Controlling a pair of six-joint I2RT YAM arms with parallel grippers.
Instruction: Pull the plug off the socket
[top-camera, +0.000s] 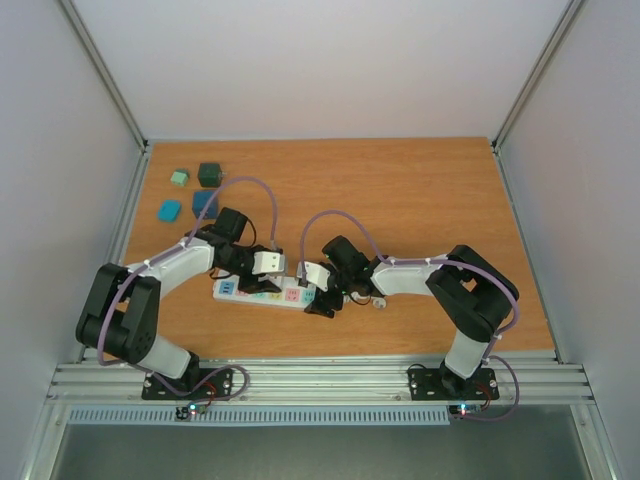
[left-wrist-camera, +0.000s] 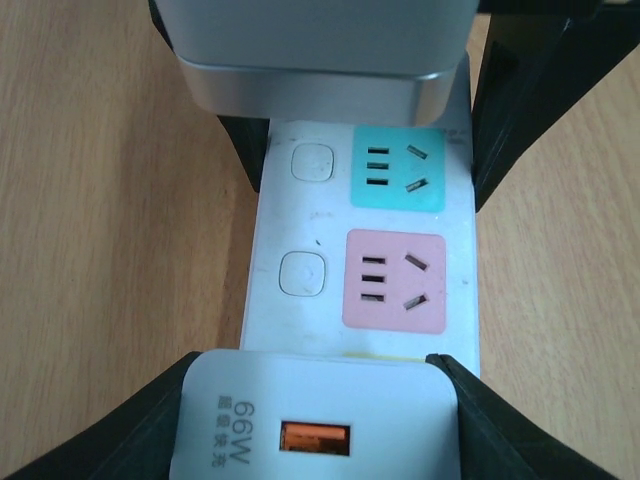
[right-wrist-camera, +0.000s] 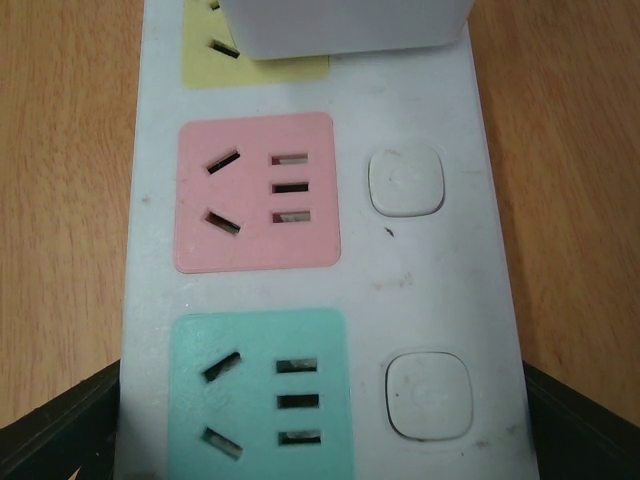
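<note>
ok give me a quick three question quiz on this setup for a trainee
1. True or false: the pink outlet panel on the socket has nothing plugged into it.
2. The white plug sits over which panel? A black panel, B purple panel, C yellow panel.
3. Fill in: the ___ tool has its fingers on either side of the plug.

Key: 1 true. 2 C. 3 left: in the left wrist view, the left tool flanks the plug.
</note>
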